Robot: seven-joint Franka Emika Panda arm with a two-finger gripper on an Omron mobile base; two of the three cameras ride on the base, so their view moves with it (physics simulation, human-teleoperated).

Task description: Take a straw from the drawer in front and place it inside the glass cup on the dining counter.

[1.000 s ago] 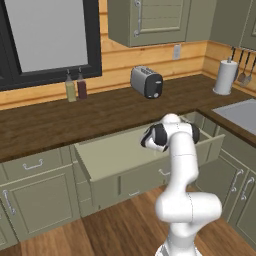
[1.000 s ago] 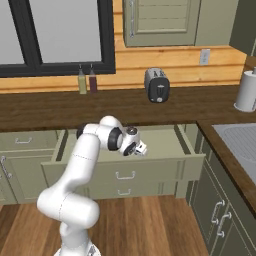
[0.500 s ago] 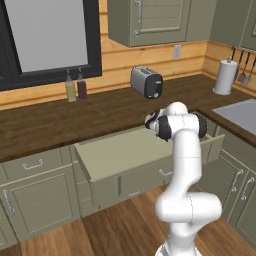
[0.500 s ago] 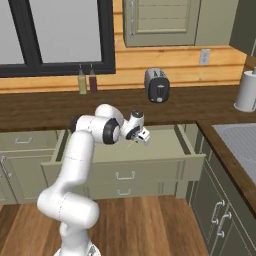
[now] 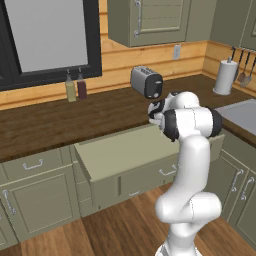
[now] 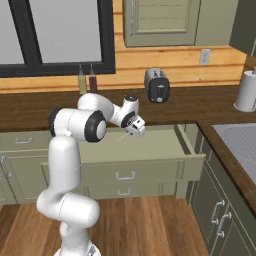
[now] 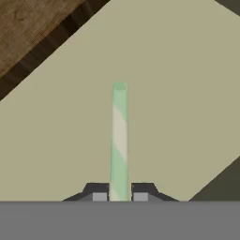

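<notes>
The counter (image 5: 60, 122) is dark, grained wood with a dull sheen. The drawer (image 7: 178, 93) looks smooth, matt, painted. The straw (image 7: 119, 140) looks like matt striped paper. The toaster (image 6: 157, 86) is glossy metal.

A pale straw (image 7: 119, 140) with green-and-cream spiral stripes, a sage-green drawer (image 5: 130, 155) with plain pale-green inside, dark brown wood-grain worktop (image 5: 60, 122), silver-grey toaster (image 5: 146, 82).

Before me the drawer (image 5: 125, 152) stands pulled out, its pale-green floor bare. Behind it, my dark wood worktop (image 5: 60, 122) carries a toaster (image 5: 146, 82), two bottles (image 5: 75, 86) at the wall, and a paper towel roll (image 5: 223, 77).
</notes>
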